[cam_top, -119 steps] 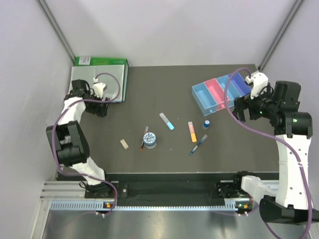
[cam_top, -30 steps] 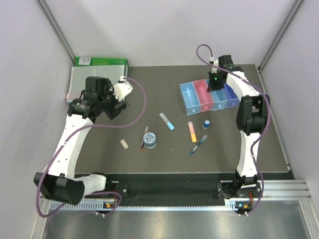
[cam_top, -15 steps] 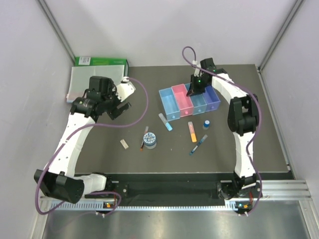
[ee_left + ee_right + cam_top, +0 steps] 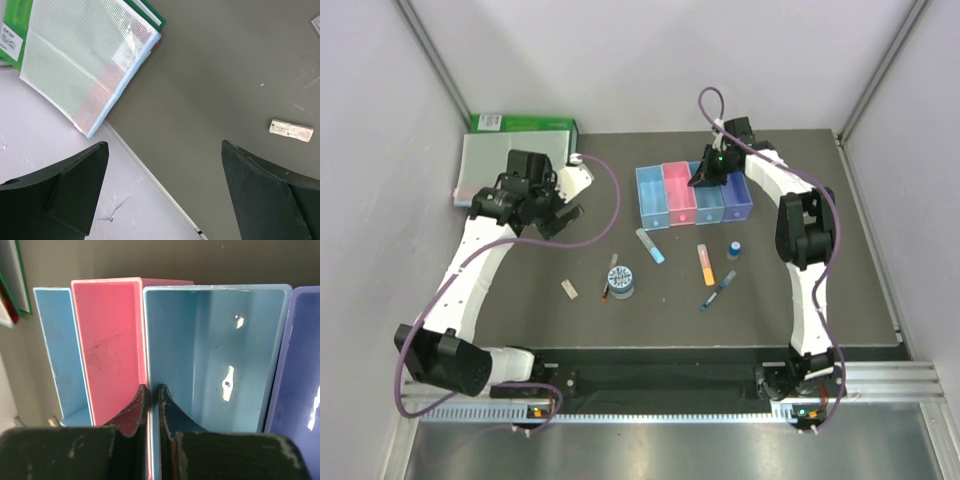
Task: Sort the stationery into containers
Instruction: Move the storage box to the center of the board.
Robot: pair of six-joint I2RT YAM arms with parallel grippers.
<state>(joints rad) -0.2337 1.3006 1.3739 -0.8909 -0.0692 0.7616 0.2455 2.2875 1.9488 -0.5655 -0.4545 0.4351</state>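
The right gripper (image 4: pixel 150 390) is clamped on the wall between the pink and neighbouring light-blue bin of the containers (image 4: pixel 678 195), all four bins empty. The stationery, from beige eraser (image 4: pixel 570 289) to blue-capped bottle (image 4: pixel 733 248), lies loose on the table (image 4: pixel 820 280) nearer the arms' bases. The left gripper (image 4: pixel 162 150) hangs wide apart near the clear folder (image 4: pixel 85 60).

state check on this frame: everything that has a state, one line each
left gripper: open, holding nothing
right gripper: shut on the bin row's pink/light-blue divider wall
bin row: upright, visible bins empty
bottle: upright, capped, on table
tape roll: flat on table
orange highlighter: lying loose, unsorted
eraser: lying loose, unsorted
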